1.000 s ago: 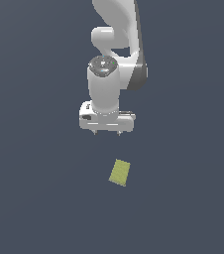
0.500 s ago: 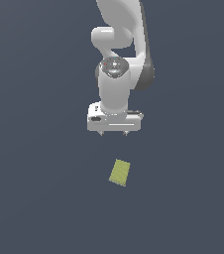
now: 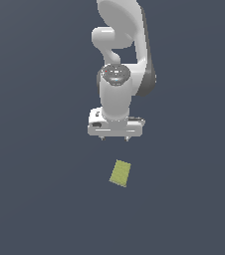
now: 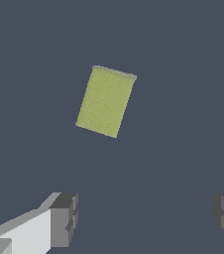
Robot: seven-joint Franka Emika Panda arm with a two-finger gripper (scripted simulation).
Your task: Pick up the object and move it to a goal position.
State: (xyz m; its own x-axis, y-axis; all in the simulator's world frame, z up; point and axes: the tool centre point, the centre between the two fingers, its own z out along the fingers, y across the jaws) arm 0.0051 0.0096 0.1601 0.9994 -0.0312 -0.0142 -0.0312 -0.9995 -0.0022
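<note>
The tool (image 3: 115, 138) hung with fingers spread wide and empty above the table (image 3: 35, 199), the olive block (image 3: 120, 173) lying apart from it, long axis slightly tilted.

block (image 3: 120, 173) below hand (image 3: 115, 138), apart

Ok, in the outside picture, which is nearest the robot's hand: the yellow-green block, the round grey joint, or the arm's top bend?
1. Yellow-green block, just below the hand.
2. Round grey joint, above the hand.
3. Top bend, highest up, farthest.
</note>
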